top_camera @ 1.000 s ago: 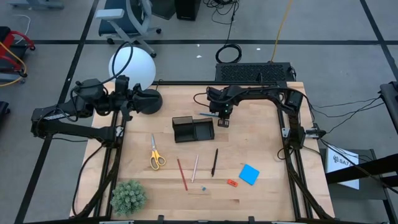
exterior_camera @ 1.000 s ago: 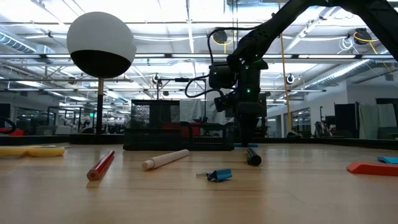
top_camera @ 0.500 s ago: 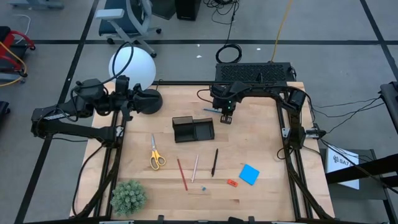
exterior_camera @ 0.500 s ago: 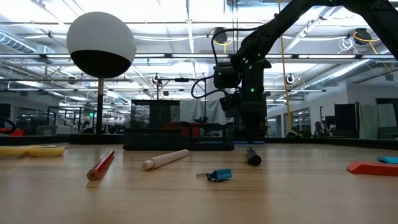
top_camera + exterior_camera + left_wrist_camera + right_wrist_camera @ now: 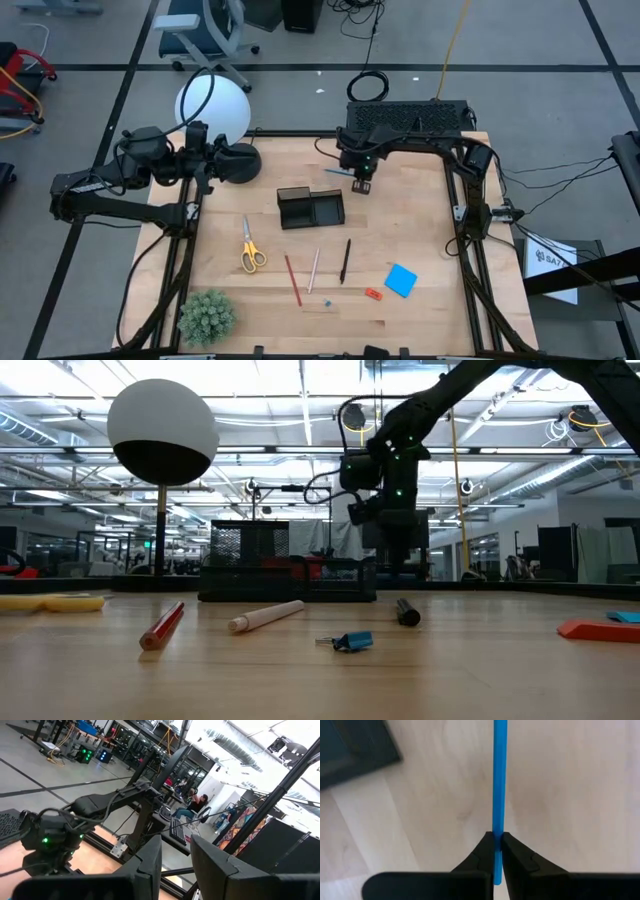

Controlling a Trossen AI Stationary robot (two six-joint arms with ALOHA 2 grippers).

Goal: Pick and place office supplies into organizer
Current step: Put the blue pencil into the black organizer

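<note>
My right gripper (image 5: 362,184) hangs over the far middle of the table, shut on a thin blue pen (image 5: 338,171) that sticks out toward the table's left. The black organizer (image 5: 311,208) stands just near-left of it. Yellow-handled scissors (image 5: 250,248), a red pencil (image 5: 292,279), a pale pencil (image 5: 314,270), a black pen (image 5: 345,260), a blue note pad (image 5: 401,280) and a red-orange piece (image 5: 373,294) lie flat on the table's near half. My left gripper (image 5: 175,865) waits open, raised at the far left beside the lamp. My right gripper pinches the blue pen near one end (image 5: 496,838) between its two fingertips. The fingers come from above, pointing down, and lie across the pen. In the low view the fingertips (image 5: 396,565) hang well above the tabletop, so the pen is lifted clear, roughly level.
A white globe lamp (image 5: 213,108) on a round black base (image 5: 238,162) stands at the far left corner. A green plant (image 5: 206,316) sits at the near left corner. A small blue clip (image 5: 352,641) lies near the pencils. Bare wood lies right of the organizer.
My right gripper has risen and drifted toward the table's far edge, staying shut on the blue pen. The pen has gone with it, up off the table beside the organizer.
</note>
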